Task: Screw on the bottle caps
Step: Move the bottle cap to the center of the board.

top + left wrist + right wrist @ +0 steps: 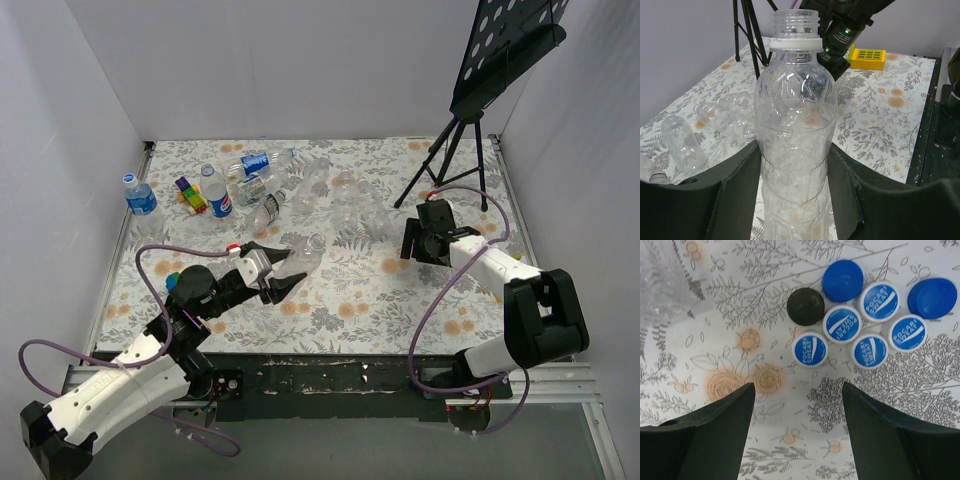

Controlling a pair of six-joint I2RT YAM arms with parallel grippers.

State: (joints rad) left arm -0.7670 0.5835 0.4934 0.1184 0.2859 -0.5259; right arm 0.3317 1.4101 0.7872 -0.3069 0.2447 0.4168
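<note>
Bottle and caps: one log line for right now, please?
left gripper shut on uncapped bottle | right gripper open above bottle caps | no cap held

We see the left arm (120,380) and right arm (490,268) in white shells with black joints, looping purple cables (432,300), and a black broad-fingered left claw (794,146) and right claw (797,386).

Clear thin plastic bottle (795,100): uncapped, no label, white neck ring, clamped in left end effector (794,150). Other clear bottles (345,200) lie heaped on far tabletop (350,300). Two labelled capped bottles (141,196) stand far left. Small round blue plastic caps (842,324) lie clustered flat: five printed, two plain.
</note>
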